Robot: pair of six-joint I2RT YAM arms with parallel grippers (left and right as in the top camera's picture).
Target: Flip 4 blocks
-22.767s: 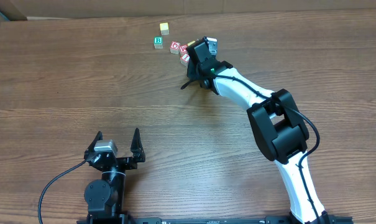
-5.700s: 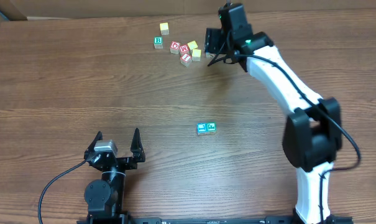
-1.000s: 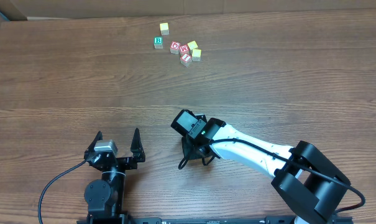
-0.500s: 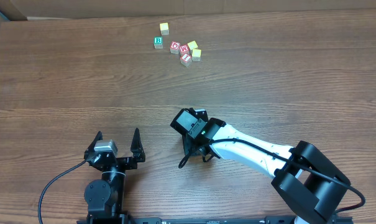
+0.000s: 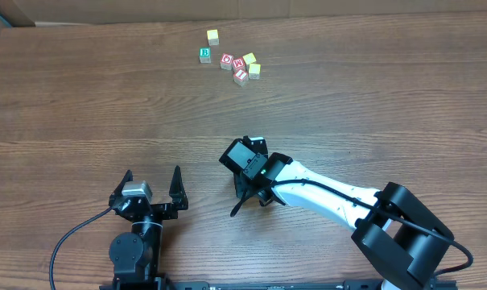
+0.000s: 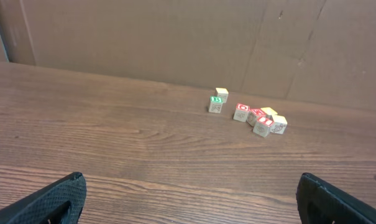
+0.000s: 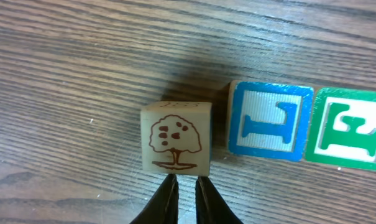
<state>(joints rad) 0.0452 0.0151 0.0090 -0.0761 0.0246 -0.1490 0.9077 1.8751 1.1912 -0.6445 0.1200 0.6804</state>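
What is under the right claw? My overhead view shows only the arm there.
Observer: Three blocks side by side: a tree-picture block, a blue-framed block, then a green-framed block.
Operator: Is the claw gripping one?
Observer: No. The right claw sits just short of the tree-picture block, jaws slightly apart with nothing between.
Operator: Are the blocks touching?
Observer: The blue-framed block and green-framed block touch; a shadowed gap separates the tree-picture block from them.
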